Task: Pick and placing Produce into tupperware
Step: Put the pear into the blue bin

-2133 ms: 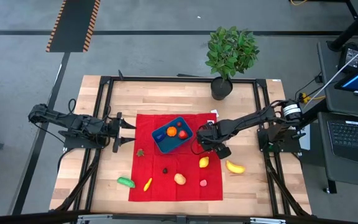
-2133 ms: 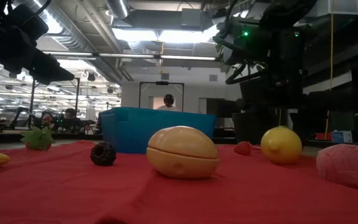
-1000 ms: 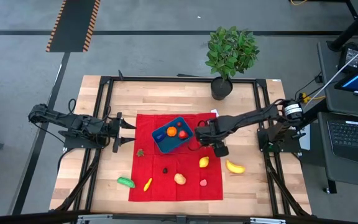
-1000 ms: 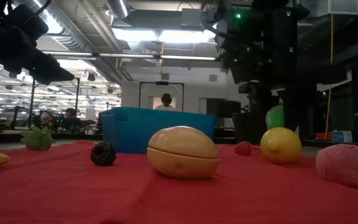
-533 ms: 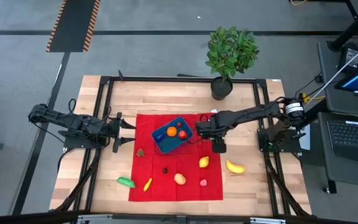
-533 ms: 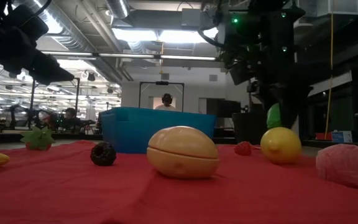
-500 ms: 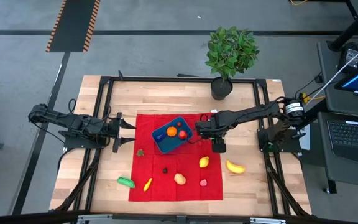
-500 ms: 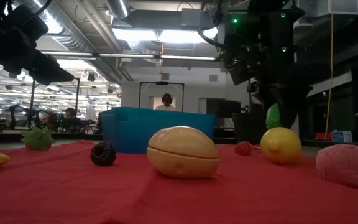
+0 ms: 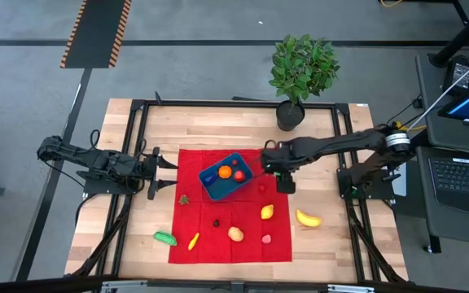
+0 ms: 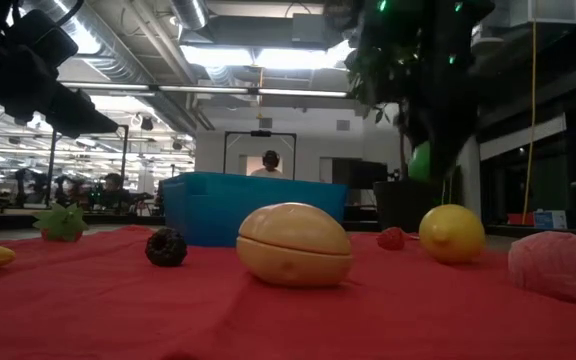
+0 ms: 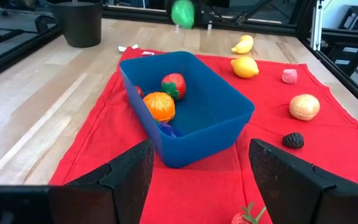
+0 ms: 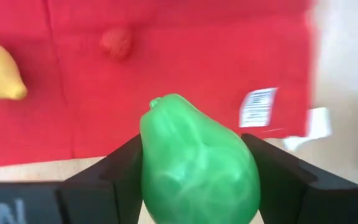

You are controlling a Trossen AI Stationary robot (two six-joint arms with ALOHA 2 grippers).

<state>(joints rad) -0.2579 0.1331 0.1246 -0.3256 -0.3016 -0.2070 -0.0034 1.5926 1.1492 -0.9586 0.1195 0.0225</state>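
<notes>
Red cloth on wooden table: right gripper clamps green pear aloft beside blue container. Left gripper idles alongside, fingers apart. Risk: early release drops pear outside the rim.

No readable text anywhere. White tag sewn at the edge of the red cloth, ahead of the right pincer: dark printed marks, too blurred to read. Pale mark on the pincer body near the wrist camera, not legible.
</notes>
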